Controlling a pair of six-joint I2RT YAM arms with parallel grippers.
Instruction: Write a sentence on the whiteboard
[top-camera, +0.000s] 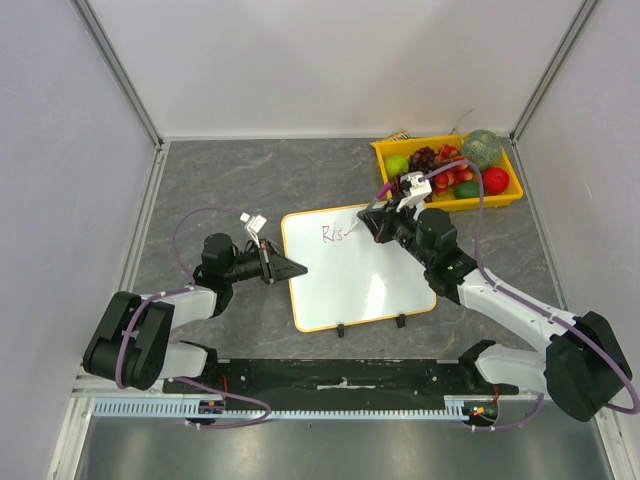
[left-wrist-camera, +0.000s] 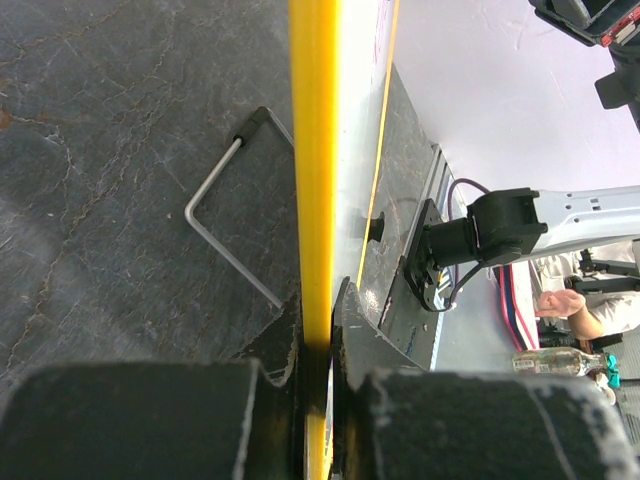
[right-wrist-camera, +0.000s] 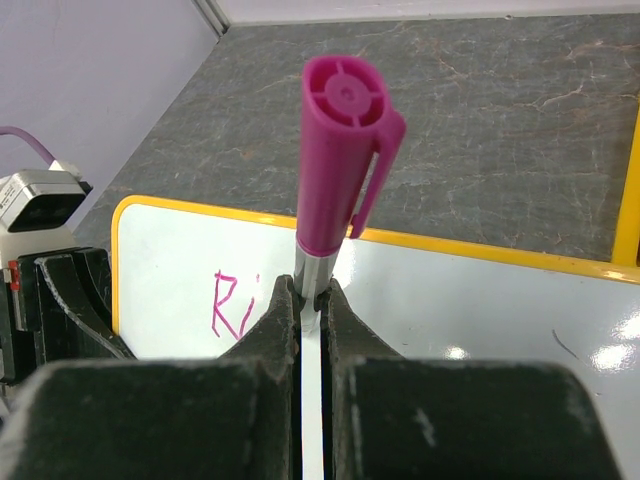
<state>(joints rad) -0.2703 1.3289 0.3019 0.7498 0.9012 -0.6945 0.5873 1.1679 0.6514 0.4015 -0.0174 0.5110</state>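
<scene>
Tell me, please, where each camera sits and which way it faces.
Top external: above, behind the arm bases, looking down on the whiteboard; left gripper and right gripper show.
Left wrist: on the left arm, sighting along the whiteboard's rim; left gripper clamps it.
Right wrist: faces the whiteboard past the marker in the right gripper.
Shared: top and right wrist show the started sentence.

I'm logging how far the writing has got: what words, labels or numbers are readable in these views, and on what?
"Ris": pinkish-red handwriting on the whiteboard, near its far left corner; last letter uncertain.
"Ri": the same handwriting in the right wrist view, the rest hidden behind the marker.
Nothing else is readable; the marker shows no print.
</scene>
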